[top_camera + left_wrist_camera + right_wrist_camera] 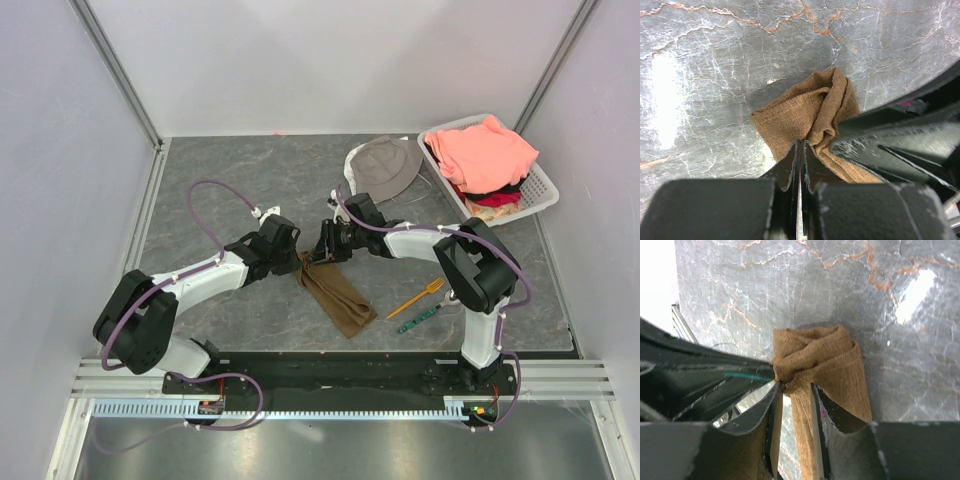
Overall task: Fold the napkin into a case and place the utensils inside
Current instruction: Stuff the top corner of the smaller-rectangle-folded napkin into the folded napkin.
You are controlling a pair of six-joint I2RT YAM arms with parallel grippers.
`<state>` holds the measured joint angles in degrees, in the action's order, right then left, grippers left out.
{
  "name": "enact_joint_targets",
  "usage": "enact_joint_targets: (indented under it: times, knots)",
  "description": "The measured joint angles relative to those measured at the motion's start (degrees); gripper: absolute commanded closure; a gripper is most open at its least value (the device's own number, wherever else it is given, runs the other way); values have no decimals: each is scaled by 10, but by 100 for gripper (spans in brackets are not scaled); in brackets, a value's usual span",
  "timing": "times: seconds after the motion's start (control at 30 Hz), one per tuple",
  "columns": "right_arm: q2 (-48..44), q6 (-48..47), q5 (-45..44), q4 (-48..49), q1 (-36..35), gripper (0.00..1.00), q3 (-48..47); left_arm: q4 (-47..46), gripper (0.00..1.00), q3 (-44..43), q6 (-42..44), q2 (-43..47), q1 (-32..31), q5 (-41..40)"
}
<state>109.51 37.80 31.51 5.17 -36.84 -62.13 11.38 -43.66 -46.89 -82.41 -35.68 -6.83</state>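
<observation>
Centrally, just left of middle in the overhead view: pressed fully together at the left gripper (295, 250), pinching the upper end of the napkin (338, 295). Shown from the left wrist too, with the dark fingers (790, 167) closed tight at lower centre and brown cloth bunched right at their tips. Folded into a narrow strip, lying on the grey marbled table (220, 190) and slanting from centre frame toward lower right. Immediately right of that pinch, almost tip to tip with it: partly spread at the right gripper (322, 246), straddling the same end of cloth; seen from the right wrist with fabric running between the two pads and a sliver of light on one side. Further right, apart from the cloth, lying flat on the table: an orange fork (421, 297) and, just below it, a green patterned utensil (417, 320). At upper right: a grey bucket hat (385, 165), then a white basket (545, 195) heaped with salmon-pink clothes (485, 150).
</observation>
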Motion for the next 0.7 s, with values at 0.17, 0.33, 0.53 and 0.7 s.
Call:
enact_joint_targets:
  times: [0.17,0.33,0.53,0.7]
  knots:
    - [30,-1,0,4,-6,86,-17,-3,98,0,0,0,0,0]
    - [43,-3,2,4,-21,97,-17,-5,98,-6,0,-3,0,-1]
    - [66,-7,3,3,-40,93,-39,-11,98,-17,-1,-19,0,-1]
    - [81,-8,20,-2,-34,70,-51,-20,98,-17,-4,-47,8,-8]
